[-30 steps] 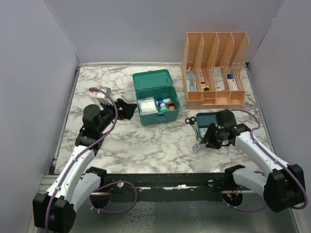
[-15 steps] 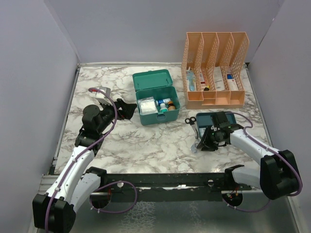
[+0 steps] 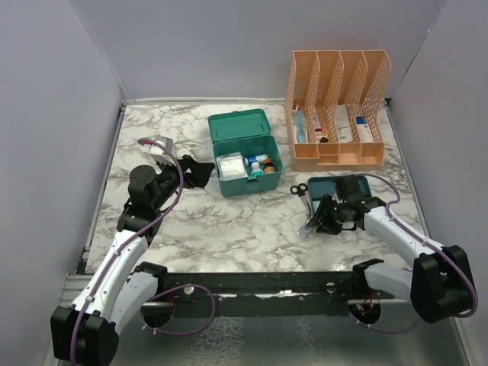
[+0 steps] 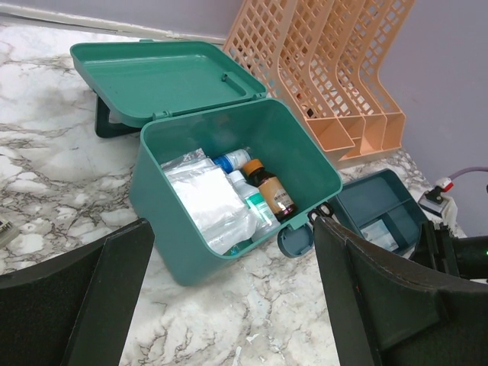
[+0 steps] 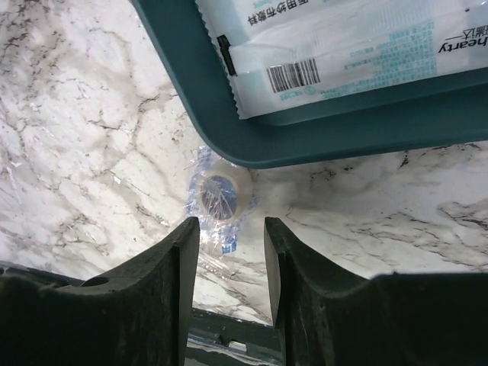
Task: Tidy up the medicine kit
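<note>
Pickup step. Your right tool [image 5: 231,232], spread and empty, hovers over the wrapped roll [image 5: 221,197] beside the tray [image 5: 229,133]; left tool [image 4: 232,232] spread too. Next, likely: lower, pinch, carry to the open kit [image 3: 254,185], rear centre.

Setting: lab-style robot test bench.
Walls: plain pale panels [image 3: 229,46] closing in at 9, 12 and 3 o'clock.
Surface: marble-print tabletop [image 3: 252,225].
Mounting: black rail [image 3: 259,284] at 6 o'clock, purple cables [image 3: 200,292] looped beneath.
</note>
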You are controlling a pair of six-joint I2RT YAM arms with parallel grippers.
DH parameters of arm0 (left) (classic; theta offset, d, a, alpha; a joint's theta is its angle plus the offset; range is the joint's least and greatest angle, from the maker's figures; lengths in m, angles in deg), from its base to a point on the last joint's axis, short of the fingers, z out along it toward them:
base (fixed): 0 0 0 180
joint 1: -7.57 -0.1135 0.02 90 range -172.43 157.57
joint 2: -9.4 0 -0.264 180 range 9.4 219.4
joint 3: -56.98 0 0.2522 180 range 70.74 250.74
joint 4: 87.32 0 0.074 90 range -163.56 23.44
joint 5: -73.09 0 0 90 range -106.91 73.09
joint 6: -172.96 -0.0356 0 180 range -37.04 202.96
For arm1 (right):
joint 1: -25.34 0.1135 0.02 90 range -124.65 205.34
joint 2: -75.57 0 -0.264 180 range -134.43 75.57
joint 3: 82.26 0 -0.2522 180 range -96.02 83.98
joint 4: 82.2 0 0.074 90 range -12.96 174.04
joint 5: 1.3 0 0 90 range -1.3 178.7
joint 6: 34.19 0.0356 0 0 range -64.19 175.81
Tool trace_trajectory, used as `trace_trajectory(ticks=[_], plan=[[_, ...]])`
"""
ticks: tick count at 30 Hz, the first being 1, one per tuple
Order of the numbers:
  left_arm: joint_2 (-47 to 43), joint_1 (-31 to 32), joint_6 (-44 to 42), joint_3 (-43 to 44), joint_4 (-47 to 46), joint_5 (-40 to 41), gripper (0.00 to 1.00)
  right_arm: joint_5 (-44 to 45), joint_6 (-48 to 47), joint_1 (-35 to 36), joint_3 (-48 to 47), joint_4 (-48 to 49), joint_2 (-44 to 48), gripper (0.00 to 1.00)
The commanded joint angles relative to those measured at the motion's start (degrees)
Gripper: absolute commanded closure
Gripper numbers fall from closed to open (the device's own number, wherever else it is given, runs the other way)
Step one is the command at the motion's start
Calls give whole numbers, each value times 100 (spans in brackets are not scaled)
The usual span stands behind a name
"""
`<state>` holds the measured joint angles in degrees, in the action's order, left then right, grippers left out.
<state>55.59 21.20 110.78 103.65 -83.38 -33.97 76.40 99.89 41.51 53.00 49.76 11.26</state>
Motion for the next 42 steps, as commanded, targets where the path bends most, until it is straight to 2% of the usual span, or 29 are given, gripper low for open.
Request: trace_trajectory(ticks=[1, 7, 13, 16, 24, 34, 42], plan=[[-102, 20, 50, -74, -147, 52, 11, -122, 25, 27, 137, 296, -302, 61], [-114, 21, 53, -81, -117, 88, 11, -64, 82, 28, 306, 570, -519, 67], [-126, 18, 52, -79, -102, 112, 11, 52, 139, 27, 292, 545, -561, 87], [-134, 21, 50, -74, -95, 106, 11, 56, 156, 27, 230, 466, -363, 93], [-136, 25, 58, -81, -90, 106, 11, 110, 144, 27, -379, 40, 167, 96], [-179, 21, 60, -109, -67, 111, 11, 1950, -92, -178, -1339, -290, 90, 99], [-233, 25, 99, -154, -110, 106, 11, 2562, -407, -940, -1633, -170, -229, 99]])
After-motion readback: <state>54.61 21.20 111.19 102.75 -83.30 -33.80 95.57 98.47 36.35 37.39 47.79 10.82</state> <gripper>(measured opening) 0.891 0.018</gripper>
